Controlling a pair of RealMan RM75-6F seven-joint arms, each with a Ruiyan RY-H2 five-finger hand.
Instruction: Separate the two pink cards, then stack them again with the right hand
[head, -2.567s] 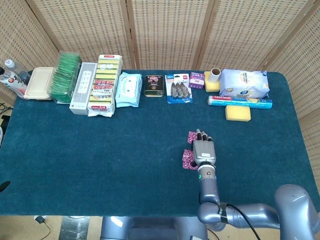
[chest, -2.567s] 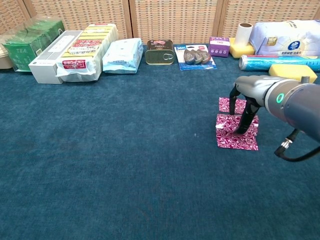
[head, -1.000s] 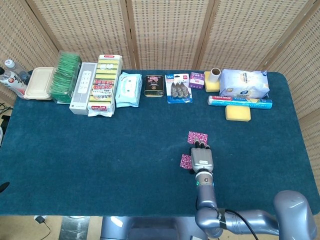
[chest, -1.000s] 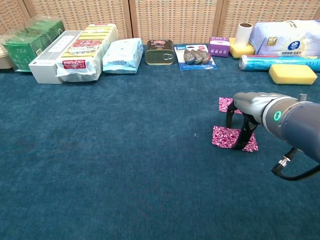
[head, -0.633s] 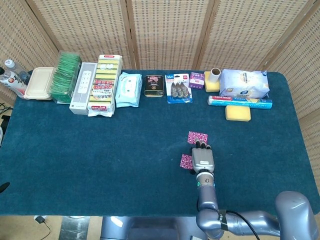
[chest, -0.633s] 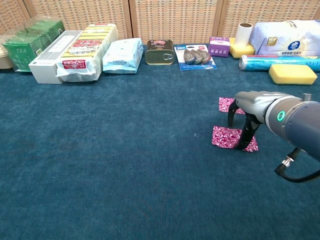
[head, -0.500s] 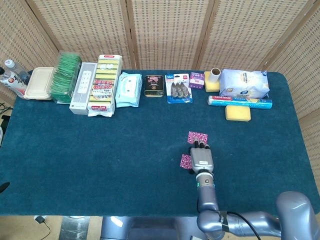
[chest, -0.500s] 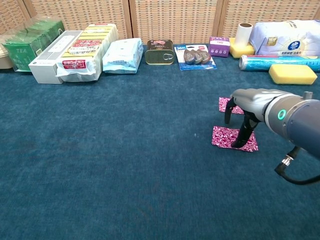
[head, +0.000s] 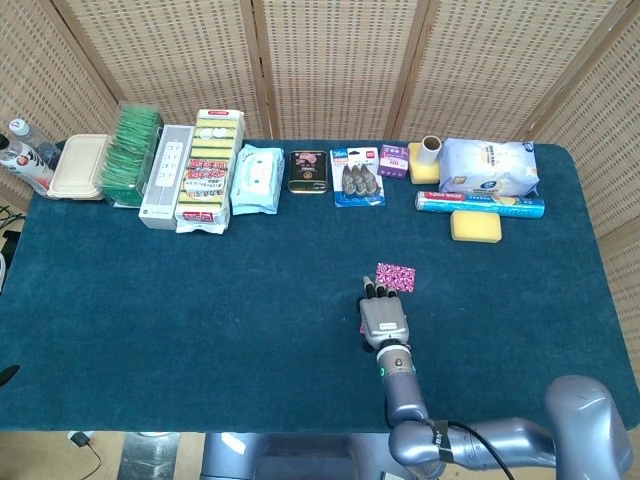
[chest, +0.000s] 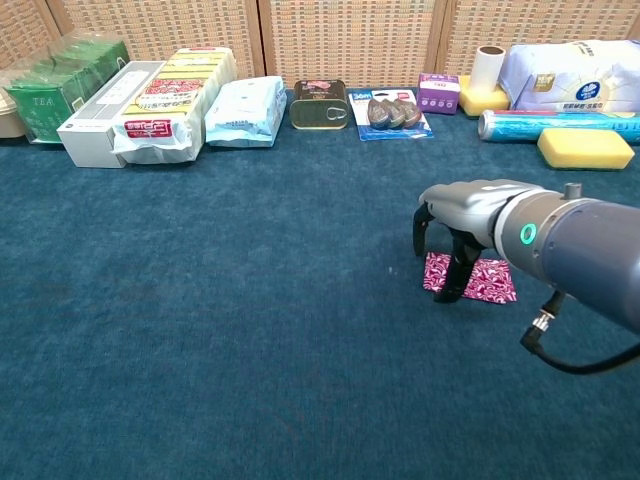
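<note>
With the near pink card (chest: 482, 279) lying flat just short of the far pink card (head: 396, 275), right hand (chest: 446, 232) sits fingers-down on its left edge, apparently gripping nothing. Best pinch one edge, lift cleanly, then lay squarely atop.

The head view looks steeply down over the whole bench (head: 150, 300); the chest view sits low and near, facing 12 o'clock, sharing the back row.
</note>
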